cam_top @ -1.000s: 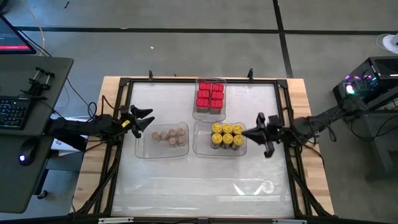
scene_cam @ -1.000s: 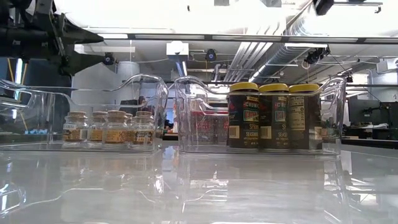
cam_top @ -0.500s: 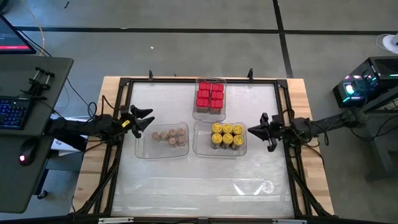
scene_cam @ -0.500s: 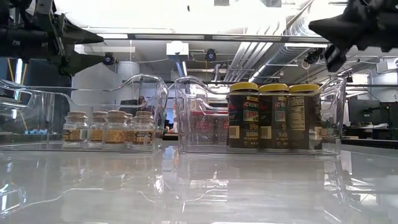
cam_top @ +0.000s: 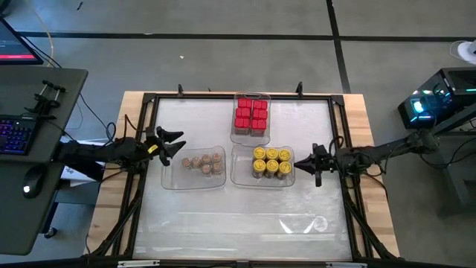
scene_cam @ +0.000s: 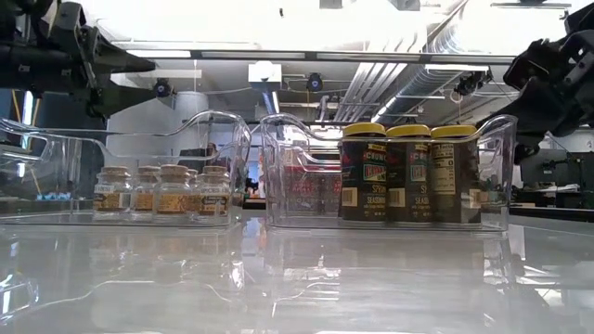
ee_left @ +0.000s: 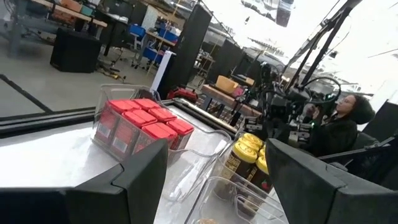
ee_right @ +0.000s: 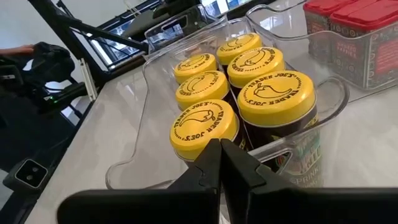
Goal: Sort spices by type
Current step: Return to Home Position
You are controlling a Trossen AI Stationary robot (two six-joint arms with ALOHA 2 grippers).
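Observation:
Three clear trays hold the spices. Red boxy containers point(cam_top: 251, 115) fill the far tray point(cam_top: 252, 97). Yellow-lidded jars point(cam_top: 271, 162) stand in the right tray point(cam_top: 238, 170). Small tan-brown jars point(cam_top: 204, 162) stand in the left tray point(cam_top: 172, 179). My left gripper point(cam_top: 177, 144) hovers open at the table's left, just off the left tray's far corner, holding nothing. My right gripper point(cam_top: 299, 164) is shut and empty, its tips point(ee_right: 221, 163) just outside the right tray's right wall, above the table.
A dark metal frame point(cam_top: 223, 97) borders the glossy white table top. Bare table surface point(cam_top: 238, 219) lies toward the near edge. A desk with keyboard and mouse point(cam_top: 22, 134) stands left of the table. A person point(ee_left: 339, 124) sits in the room beyond.
My right gripper has come down and drawn back toward the table's right edge, away from above the yellow-lidded jars; it stays shut. The trays and spices have not moved.

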